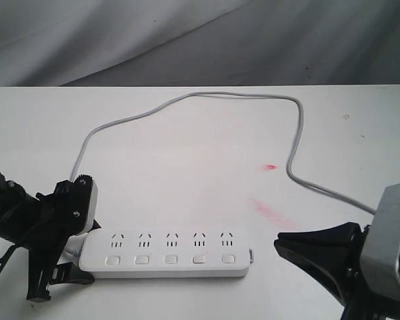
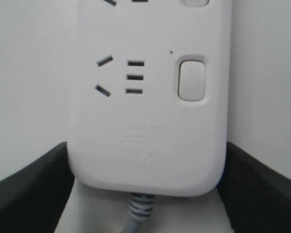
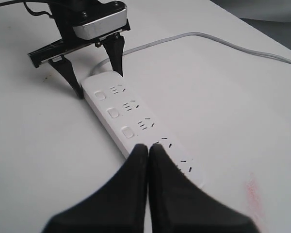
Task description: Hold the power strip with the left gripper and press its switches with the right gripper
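The white power strip (image 1: 167, 252) lies lengthwise near the table's front edge, its row of switches (image 1: 171, 259) along the near side. My left gripper (image 1: 85, 257) straddles the cord end, its black fingers (image 2: 34, 191) pressed against both long sides of the power strip (image 2: 150, 121), next to the first switch (image 2: 191, 80). My right gripper (image 1: 277, 242) is shut and empty, hovering just off the strip's far end. In the right wrist view, the right gripper (image 3: 148, 147) covers the fourth button, with the power strip (image 3: 136, 114) and the left gripper (image 3: 99, 83) beyond it.
The grey cord (image 1: 200, 95) loops from the strip's left end across the back of the white table (image 1: 187, 160) and runs off to the right. Red smears (image 1: 270, 212) mark the tabletop right of centre. A grey cloth backdrop (image 1: 200, 40) hangs behind.
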Available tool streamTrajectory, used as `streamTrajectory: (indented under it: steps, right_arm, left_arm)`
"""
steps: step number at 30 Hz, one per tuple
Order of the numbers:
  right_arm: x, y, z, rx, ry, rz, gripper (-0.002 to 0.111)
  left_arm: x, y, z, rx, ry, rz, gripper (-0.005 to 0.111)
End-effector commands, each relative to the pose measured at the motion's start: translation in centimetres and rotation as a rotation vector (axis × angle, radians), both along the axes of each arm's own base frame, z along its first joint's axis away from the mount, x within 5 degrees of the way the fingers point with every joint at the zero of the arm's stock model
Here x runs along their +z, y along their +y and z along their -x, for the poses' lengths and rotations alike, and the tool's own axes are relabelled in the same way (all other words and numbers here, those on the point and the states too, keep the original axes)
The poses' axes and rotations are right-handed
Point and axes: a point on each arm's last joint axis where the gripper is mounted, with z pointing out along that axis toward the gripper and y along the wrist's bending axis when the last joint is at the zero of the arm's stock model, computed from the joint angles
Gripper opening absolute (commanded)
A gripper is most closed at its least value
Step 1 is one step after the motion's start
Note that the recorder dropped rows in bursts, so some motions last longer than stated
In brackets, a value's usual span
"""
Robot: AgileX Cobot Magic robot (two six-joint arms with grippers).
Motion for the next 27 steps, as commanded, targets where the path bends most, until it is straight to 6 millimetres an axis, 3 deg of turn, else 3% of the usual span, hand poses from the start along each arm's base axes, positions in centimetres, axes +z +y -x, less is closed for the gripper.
streamTrajectory:
  steps: [1,11,19,27]
  right_arm:
    - [0.2,-0.4,-0.3,-0.048,-0.032,-0.008,0.0]
    - [3.2,-3.3,0.1,-0.224,-0.242,-0.126,0.0]
    - [2.4,-5.9,1.6,-0.307,-0.253,-0.179,0.0]
    - [3.0,-8.6,4.2,-0.507,-0.438,-0.23,0.0]
  left_arm:
    - [-0.2,0.3,-0.3,0.004,-0.021,-0.026,0.055]
    - [-0.2,0.3,-0.3,0.004,-0.021,-0.026,0.055]
    - [-0.2,0.3,-0.3,0.004,-0.021,-0.026,0.055]
    - [-0.2,0.3,-0.3,0.004,-0.021,-0.026,0.055]
